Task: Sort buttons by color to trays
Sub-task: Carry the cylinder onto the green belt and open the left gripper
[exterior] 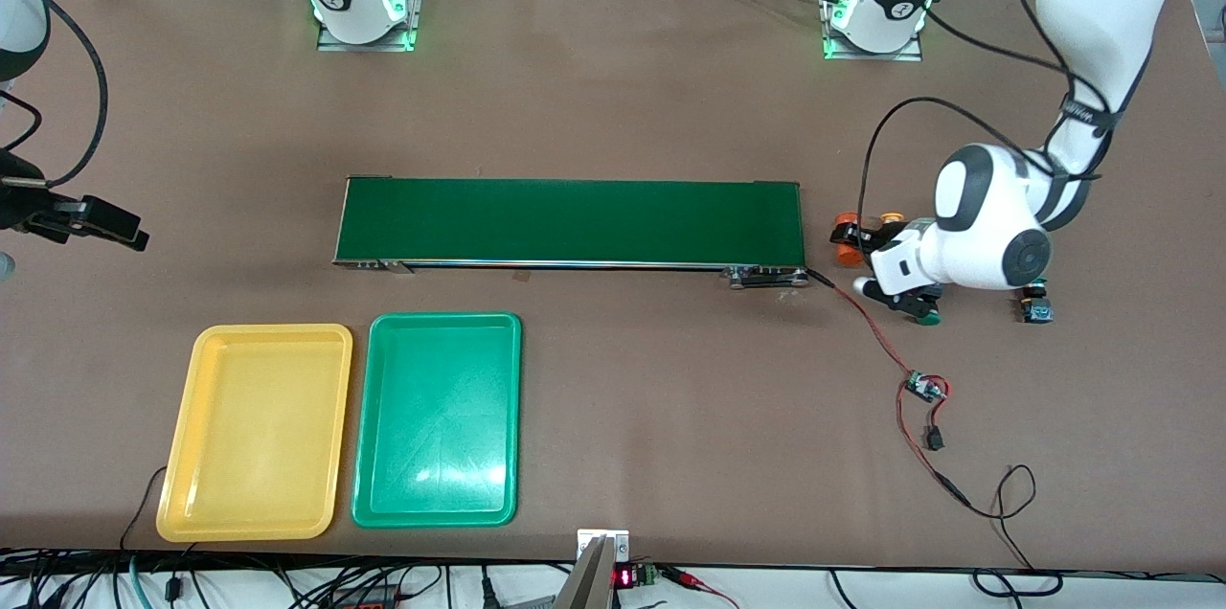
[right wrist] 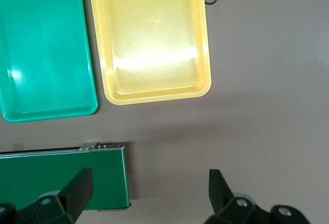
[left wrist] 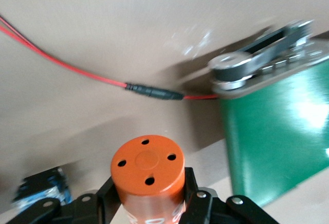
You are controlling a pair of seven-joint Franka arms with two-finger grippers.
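Front view: the left gripper [exterior: 852, 245] hangs low over the brown table [exterior: 613, 111] at the left arm's end of the long dark-green conveyor belt [exterior: 570, 220], closed on a smooth orange cylinder [exterior: 847, 240]. A green-capped push-button [exterior: 926, 315] and a black-bodied button [exterior: 1035, 307] lie on the table just by it. The glossy yellow plastic tray [exterior: 257, 432] and green plastic tray [exterior: 439, 418] sit side by side, nearer the camera.

Left wrist view: the black fingers [left wrist: 105, 201] clamp the cylinder's flat, four-holed end.

Right wrist view: the right gripper [right wrist: 149, 190] waits — jaws wide apart — over bare table beside the belt's end.
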